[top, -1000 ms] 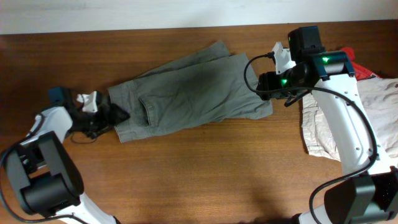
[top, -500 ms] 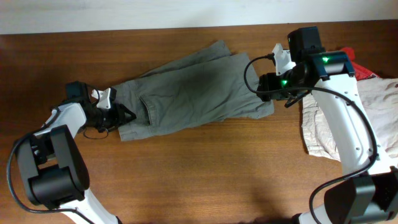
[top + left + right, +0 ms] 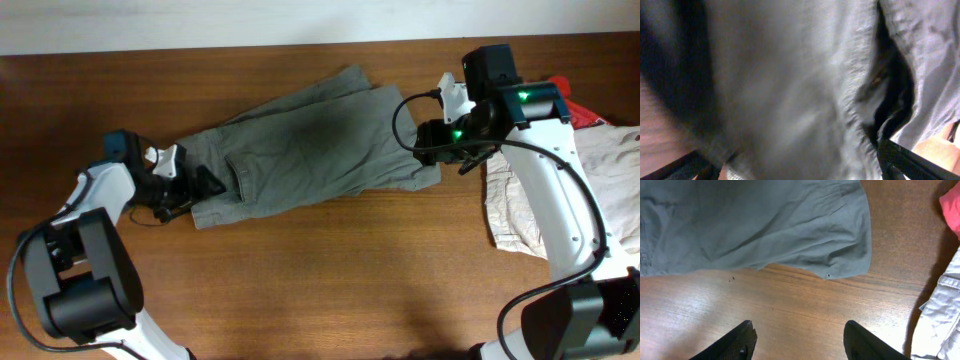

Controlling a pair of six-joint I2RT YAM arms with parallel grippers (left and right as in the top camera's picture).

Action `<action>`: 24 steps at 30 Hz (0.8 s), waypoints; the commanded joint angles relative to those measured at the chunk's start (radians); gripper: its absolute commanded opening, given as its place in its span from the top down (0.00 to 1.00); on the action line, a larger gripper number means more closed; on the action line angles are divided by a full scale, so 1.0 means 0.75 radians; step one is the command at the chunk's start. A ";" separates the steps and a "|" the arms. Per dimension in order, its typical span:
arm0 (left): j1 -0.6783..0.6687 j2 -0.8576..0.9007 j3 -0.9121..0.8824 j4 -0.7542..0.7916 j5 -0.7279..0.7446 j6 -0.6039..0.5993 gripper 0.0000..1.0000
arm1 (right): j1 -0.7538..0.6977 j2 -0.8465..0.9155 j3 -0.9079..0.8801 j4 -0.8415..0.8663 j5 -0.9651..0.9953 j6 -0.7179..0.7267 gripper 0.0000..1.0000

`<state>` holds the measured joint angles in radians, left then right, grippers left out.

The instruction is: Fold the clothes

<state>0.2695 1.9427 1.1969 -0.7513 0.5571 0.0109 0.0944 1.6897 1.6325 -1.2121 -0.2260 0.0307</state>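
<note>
The olive-grey shorts (image 3: 300,150) lie spread flat across the middle of the wooden table, waistband to the left and leg hems to the right. My left gripper (image 3: 205,183) is at the waistband's left edge. In the left wrist view its fingers (image 3: 800,167) are wide apart, and the cloth of the shorts (image 3: 790,75) fills the space between them. My right gripper (image 3: 432,140) hovers open and empty over the right leg hem. In the right wrist view the right gripper (image 3: 797,330) is above bare wood just below the shorts' hem corner (image 3: 765,225).
Paler beige shorts (image 3: 610,170) lie bunched at the right edge and also show in the right wrist view (image 3: 945,305). A red T-shirt (image 3: 580,105) peeks out behind them (image 3: 952,205). Bare wooden table (image 3: 330,280) lies in front of the shorts.
My left gripper has moved right, from beside the waistband onto its left edge. The right arm and the shorts have not visibly moved.
</note>
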 commanded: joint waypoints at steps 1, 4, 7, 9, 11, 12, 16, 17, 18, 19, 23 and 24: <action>0.087 0.074 -0.063 -0.020 -0.139 0.117 0.01 | 0.003 0.000 0.000 -0.010 -0.007 0.008 0.38; 0.161 0.074 -0.064 -0.027 -0.027 0.267 0.01 | 0.003 0.000 0.000 -0.010 -0.007 0.008 0.38; 0.214 0.090 -0.066 -0.035 -0.002 0.331 0.01 | 0.003 0.000 0.000 -0.008 -0.007 0.008 0.39; 0.216 0.124 -0.066 -0.047 0.079 0.420 0.01 | 0.003 0.000 0.000 -0.005 -0.007 0.008 0.38; 0.189 0.176 -0.066 -0.042 0.119 0.443 0.01 | 0.003 0.000 0.000 -0.005 -0.007 0.008 0.38; 0.173 0.198 -0.066 -0.037 0.127 0.448 0.01 | 0.003 0.000 0.000 -0.005 -0.007 0.008 0.38; 0.096 0.296 -0.066 -0.002 0.166 0.448 0.01 | 0.003 0.000 0.000 -0.010 -0.007 0.009 0.39; 0.082 0.310 -0.066 0.005 0.181 0.448 0.01 | 0.003 0.000 0.000 -0.011 -0.007 0.009 0.39; 0.068 0.321 -0.066 0.011 0.196 0.448 0.01 | 0.003 0.000 0.000 -0.011 -0.007 0.009 0.39; 0.056 0.330 -0.066 0.019 0.206 0.447 0.00 | 0.003 0.000 0.000 -0.012 -0.007 0.009 0.39; 0.037 0.334 -0.065 0.028 0.207 0.446 0.01 | 0.003 0.000 0.000 -0.011 -0.007 0.008 0.39; 0.037 0.334 -0.065 0.028 0.207 0.446 0.01 | 0.002 0.000 0.000 -0.011 -0.007 0.008 0.39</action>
<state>0.3199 2.0693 1.2179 -0.7246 0.9184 0.3401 0.0944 1.6897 1.6321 -1.2198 -0.2260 0.0307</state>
